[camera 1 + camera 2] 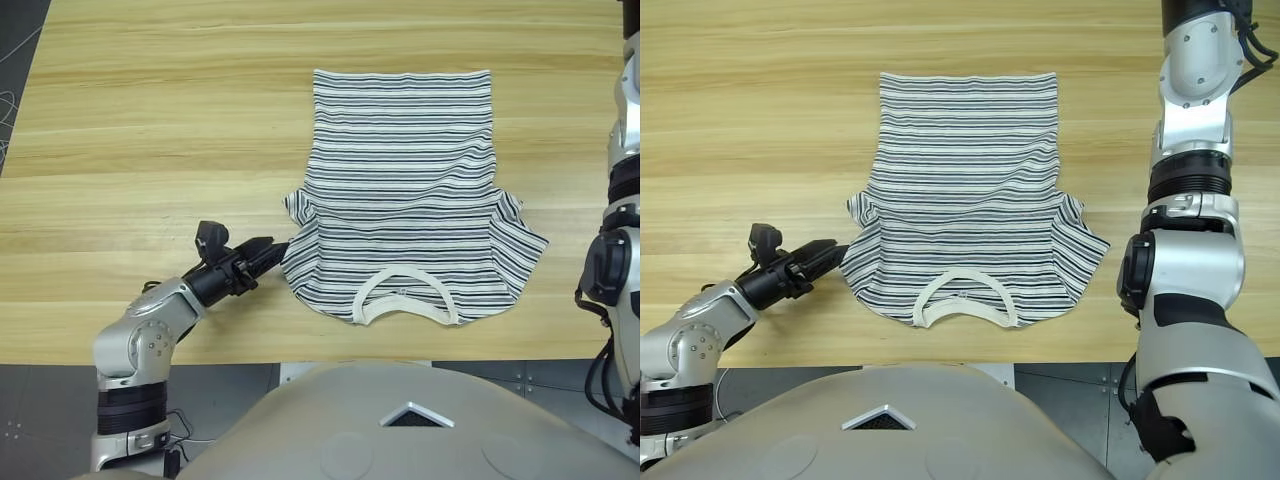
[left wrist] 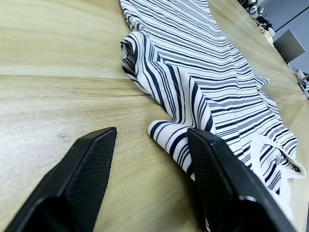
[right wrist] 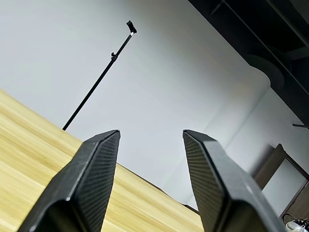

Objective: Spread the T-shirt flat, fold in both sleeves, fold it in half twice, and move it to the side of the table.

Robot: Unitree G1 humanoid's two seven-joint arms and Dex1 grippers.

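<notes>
Left pincer open, low over the tabletop — striped T-shirt sleeve edge just ahead, beside one finger. Right pincer open too — lifted, tabletop below.

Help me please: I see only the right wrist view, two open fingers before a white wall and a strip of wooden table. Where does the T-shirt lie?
Observer: The T-shirt lies mostly flat on the table, directly before the robot, with its collar toward the robot and its hem on the far side.
Operator: And the left gripper, is it near the cloth?
Observer: Yes. The left gripper is open and low over the table, at the shirt's near corner on the robot's left, with one finger right at the striped edge.
</notes>
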